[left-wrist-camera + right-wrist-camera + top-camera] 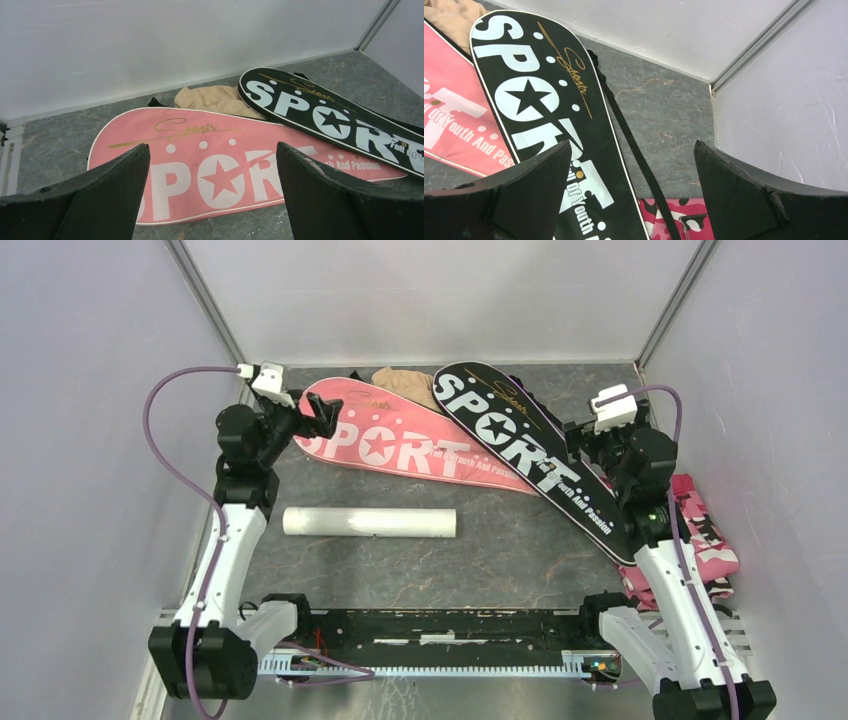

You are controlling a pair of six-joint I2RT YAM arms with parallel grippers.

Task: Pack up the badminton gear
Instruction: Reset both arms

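A pink racket cover [400,445] printed "SPORT" lies flat at the back of the table. A black cover [530,450] with the same print lies slanted, overlapping the pink one's narrow end. A long white tube [370,522] rests on its side nearer the arms. My left gripper [325,415] hovers open over the pink cover's [215,165] round end, its fingers [115,190] holding nothing. My right gripper [590,445] hangs open above the black cover's [549,110] right edge and its black strap [624,125], gripping nothing.
A tan cloth [405,385] is bunched at the back between the two covers. A pink camouflage cloth [705,540] lies at the right under the right arm, partly beneath the black cover. White walls enclose the table on three sides.
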